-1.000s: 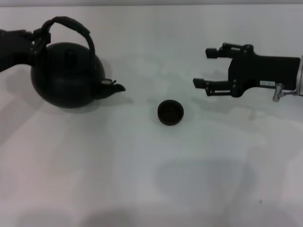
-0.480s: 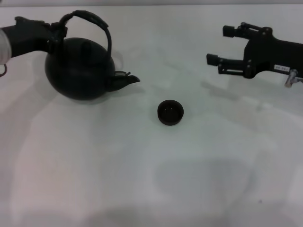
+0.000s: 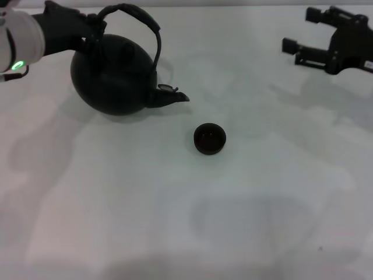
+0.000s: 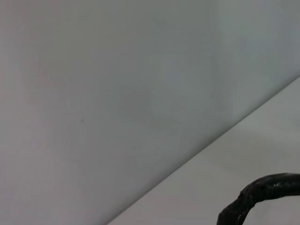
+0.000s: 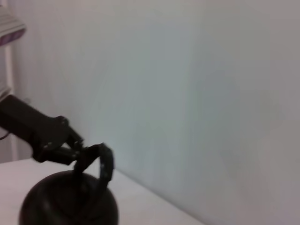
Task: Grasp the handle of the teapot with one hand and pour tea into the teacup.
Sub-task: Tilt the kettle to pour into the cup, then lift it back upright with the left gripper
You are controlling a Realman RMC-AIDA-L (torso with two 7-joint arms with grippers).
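Since the earlier frames, the teapot is being carried rightward across the head view, toward the teacup, while the right gripper is being drawn back to the far right corner. The teapot is being held by its handle, the arched hoop over its lid, which is being pinched at its left end by the left gripper; the same grasp is being shown from afar in the right wrist view, where the left gripper is closed on the hoop above the pot. Whether the pot is being held clear of the bench cannot be told with certainty, though it appears to be lifted. Its spout is being pointed toward the teacup, which is standing alone on the bench near the middle, a little apart from the spout and nearer the robot. Only a stretch of the handle is being shown in the left wrist view.

The step in hand is judged to be the carrying of the teapot to the cup; pouring is not yet being done. Next, the spout is to be brought over the cup's mouth and the pot tipped forward slowly. The right gripper's fingers are being held spread, with nothing between them.
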